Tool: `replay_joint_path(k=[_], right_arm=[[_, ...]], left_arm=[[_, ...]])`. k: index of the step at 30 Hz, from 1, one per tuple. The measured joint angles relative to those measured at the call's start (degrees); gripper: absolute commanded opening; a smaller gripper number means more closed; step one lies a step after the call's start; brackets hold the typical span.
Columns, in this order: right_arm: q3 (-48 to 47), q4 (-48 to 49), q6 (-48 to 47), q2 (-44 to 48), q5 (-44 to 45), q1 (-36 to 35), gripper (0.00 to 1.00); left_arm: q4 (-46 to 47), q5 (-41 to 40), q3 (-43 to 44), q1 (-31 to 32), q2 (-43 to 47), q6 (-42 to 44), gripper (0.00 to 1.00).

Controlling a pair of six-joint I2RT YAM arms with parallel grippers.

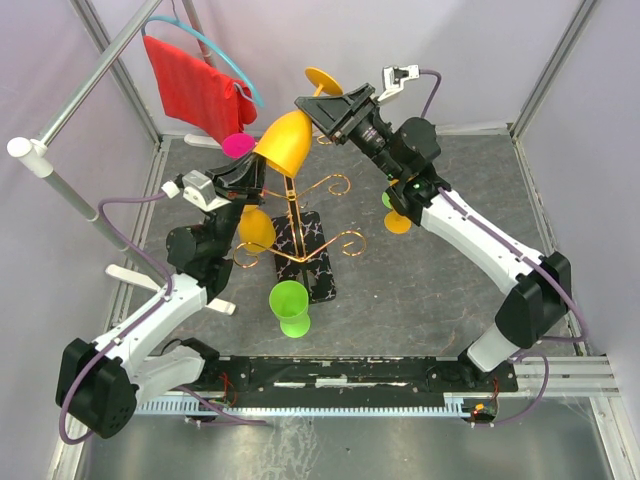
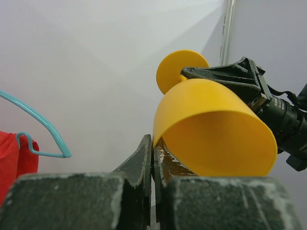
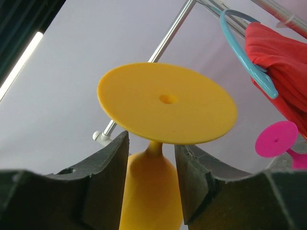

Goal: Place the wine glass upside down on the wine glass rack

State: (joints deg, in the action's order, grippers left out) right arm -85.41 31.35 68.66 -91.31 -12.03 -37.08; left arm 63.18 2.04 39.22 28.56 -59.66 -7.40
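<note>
The orange wine glass (image 1: 285, 145) hangs tilted in the air above the gold wire wine glass rack (image 1: 300, 215), its foot (image 1: 322, 78) pointing up and back. My left gripper (image 1: 258, 172) is shut on the rim; in the left wrist view the bowl (image 2: 216, 124) rises from the pinched fingertips of the gripper (image 2: 153, 143). My right gripper (image 1: 318, 108) reaches in from the right. In the right wrist view the wine glass (image 3: 168, 103) shows its foot from below, and the gripper (image 3: 151, 143) is closing around the top of the bowl just below the stem.
A second orange glass (image 1: 256, 228) hangs on the rack over its black marbled base (image 1: 312, 262). A green glass (image 1: 290, 305) stands in front of the base. A pink glass (image 1: 237, 145) is behind my left gripper. Another orange glass (image 1: 397, 220) sits under my right arm. A red cloth (image 1: 195, 85) hangs on a teal hanger.
</note>
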Motion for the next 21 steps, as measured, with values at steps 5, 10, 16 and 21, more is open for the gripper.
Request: replay_joint_path(k=[5, 10, 16, 21], right_arm=[[0.00, 0.04, -0.04, -0.37, -0.04, 0.00, 0.33], [-0.24, 0.33, -0.26, -0.37, 0.22, 0.20, 0.18], [-1.27, -0.13, -1.09, -0.37, 0.35, 0.20, 0.01], [-2.89, -2.64, -6.69, -0.37, 0.42, 0.07, 0.00]], left_arm=[[-0.24, -0.17, 0.00, 0.09, 0.00, 0.07, 0.03], [-0.15, -0.68, -0.02, 0.17, 0.02, 0.11, 0.04], [-1.22, -0.85, 0.02, 0.17, 0.09, 0.11, 0.19], [-6.58, 0.09, 0.13, 0.24, 0.79, 0.13, 0.46]])
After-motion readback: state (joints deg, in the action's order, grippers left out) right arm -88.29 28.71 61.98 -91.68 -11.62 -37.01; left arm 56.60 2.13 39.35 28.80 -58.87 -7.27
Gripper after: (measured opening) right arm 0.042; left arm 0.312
